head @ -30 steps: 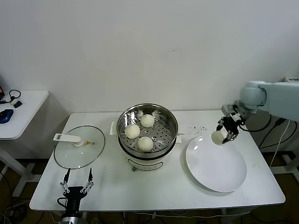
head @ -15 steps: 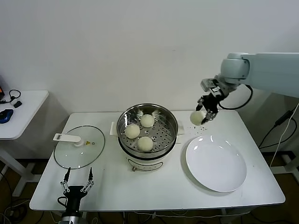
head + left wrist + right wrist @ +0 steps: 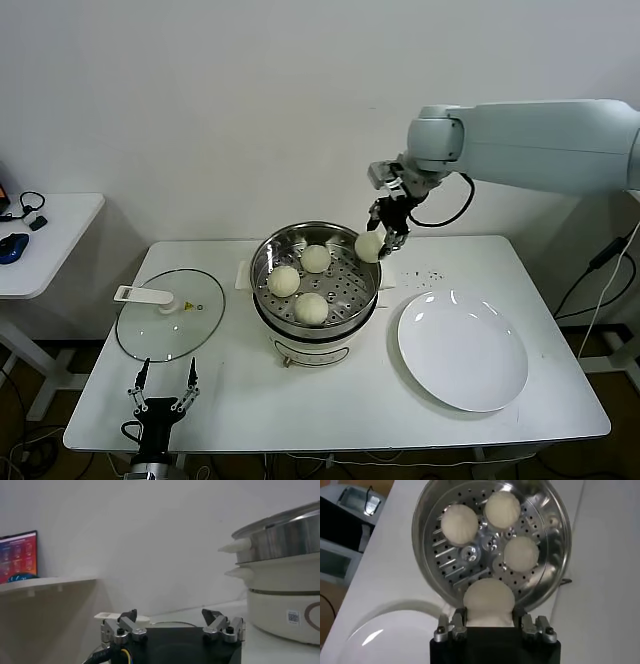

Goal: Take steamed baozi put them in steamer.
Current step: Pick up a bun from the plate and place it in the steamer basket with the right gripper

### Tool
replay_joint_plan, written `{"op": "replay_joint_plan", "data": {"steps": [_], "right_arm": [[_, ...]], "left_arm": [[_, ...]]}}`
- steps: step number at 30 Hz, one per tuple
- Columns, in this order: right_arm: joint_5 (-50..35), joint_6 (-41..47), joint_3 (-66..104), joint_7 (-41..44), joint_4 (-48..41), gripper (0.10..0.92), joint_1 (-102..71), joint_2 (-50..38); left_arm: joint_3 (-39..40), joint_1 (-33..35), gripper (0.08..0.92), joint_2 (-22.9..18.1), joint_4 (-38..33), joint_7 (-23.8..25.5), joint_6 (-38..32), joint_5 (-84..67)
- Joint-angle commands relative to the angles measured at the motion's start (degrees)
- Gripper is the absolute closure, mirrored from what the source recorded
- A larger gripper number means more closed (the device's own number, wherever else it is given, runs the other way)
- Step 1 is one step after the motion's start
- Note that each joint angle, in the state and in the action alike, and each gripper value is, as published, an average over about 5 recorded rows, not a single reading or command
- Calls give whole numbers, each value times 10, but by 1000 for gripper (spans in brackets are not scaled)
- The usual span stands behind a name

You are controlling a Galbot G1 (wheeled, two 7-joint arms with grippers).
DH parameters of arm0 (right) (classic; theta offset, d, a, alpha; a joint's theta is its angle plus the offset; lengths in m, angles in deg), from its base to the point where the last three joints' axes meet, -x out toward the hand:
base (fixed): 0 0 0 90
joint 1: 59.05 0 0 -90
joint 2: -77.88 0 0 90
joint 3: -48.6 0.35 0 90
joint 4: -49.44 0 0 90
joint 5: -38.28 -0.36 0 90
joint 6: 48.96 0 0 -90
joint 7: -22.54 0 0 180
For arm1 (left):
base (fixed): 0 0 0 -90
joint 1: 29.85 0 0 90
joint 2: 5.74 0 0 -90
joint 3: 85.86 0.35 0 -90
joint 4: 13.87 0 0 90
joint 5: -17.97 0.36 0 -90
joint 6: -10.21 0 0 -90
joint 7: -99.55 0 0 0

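The steel steamer (image 3: 268, 300) stands mid-table with three baozi on its perforated tray (image 3: 316, 258) (image 3: 283, 281) (image 3: 311, 308). My right gripper (image 3: 385, 240) hangs just above the steamer's far right rim, shut on a fourth cream-white baozi (image 3: 369, 246). The right wrist view shows that baozi (image 3: 488, 600) pinched between both fingers, over the rim of the steamer (image 3: 420, 535), with the other buns beyond it. My left gripper (image 3: 167, 385) stays parked at the table's front left, open and empty. In the left wrist view the left gripper (image 3: 170, 617) faces the wall, with the steamer off to the right.
An empty white plate (image 3: 462, 350) lies right of the steamer. The glass lid (image 3: 170, 313) with its white handle lies flat to the left. Dark specks (image 3: 425, 275) dot the table behind the plate. A white side table (image 3: 40, 235) stands at far left.
My right gripper has carried the baozi up and to the left, from the plate's far edge to above the steamer's right rim. The left arm has not moved.
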Motion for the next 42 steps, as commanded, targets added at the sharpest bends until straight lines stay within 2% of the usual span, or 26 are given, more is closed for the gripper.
{"op": "replay_joint_plan", "data": {"steps": [1, 13, 42], "right_arm": [[2, 14, 30, -14, -23, 431, -61, 36], [23, 15, 42, -27, -45, 431, -99, 44], [51, 20, 52, -47, -32, 431, -136, 21]], "left_arm": [[0, 0, 177, -1, 1, 0, 0, 0], [-2, 1, 177, -1, 2, 0, -2, 0], [-4, -1, 177, 0, 8, -2, -6, 2]]}}
